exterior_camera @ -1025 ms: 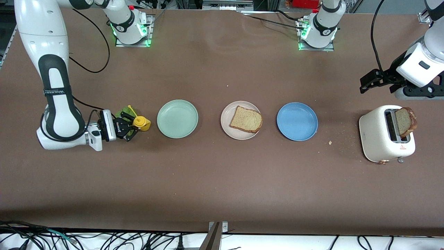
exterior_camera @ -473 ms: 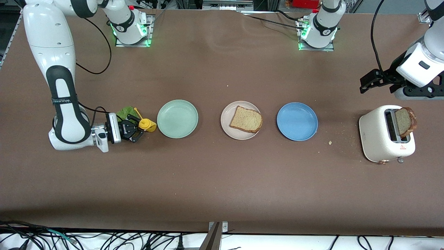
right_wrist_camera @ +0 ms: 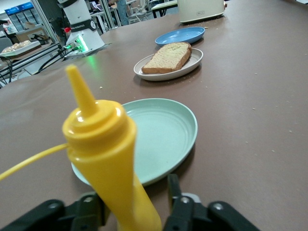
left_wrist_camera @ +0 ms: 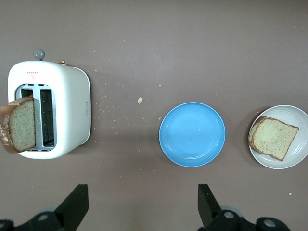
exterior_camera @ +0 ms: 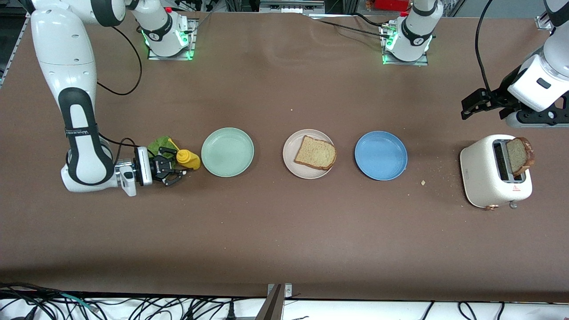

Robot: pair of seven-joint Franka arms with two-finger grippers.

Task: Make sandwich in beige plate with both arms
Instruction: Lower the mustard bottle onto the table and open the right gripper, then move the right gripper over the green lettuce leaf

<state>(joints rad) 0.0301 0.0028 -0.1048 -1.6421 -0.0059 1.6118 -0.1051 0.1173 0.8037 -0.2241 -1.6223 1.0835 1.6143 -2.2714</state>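
Seen from the front, the beige plate (exterior_camera: 308, 154) sits between a mint-green plate (exterior_camera: 227, 152) and a blue plate (exterior_camera: 381, 155), already carrying one bread slice (exterior_camera: 316, 153); a second slice (exterior_camera: 520, 155) stands in the toaster (exterior_camera: 494, 171) at the left arm's end of the table. The right gripper (exterior_camera: 174, 170) lies low and level at the right arm's end, fingers parted, next to a yellow squeeze bottle (exterior_camera: 187, 159) and the lettuce leaf (exterior_camera: 158, 145) — limp, light stuff, probably best pinched at an edge. The left gripper (exterior_camera: 475, 103) hangs above the table near the toaster. In the left wrist view its fingers (left_wrist_camera: 72, 207) are spread wide over bare table, the toaster slice — soft and crumbly, likely best taken by its crust — well short of them. In the right wrist view the bottle rises between the right gripper's parted fingers (right_wrist_camera: 175, 199), the mint-green plate just past it.
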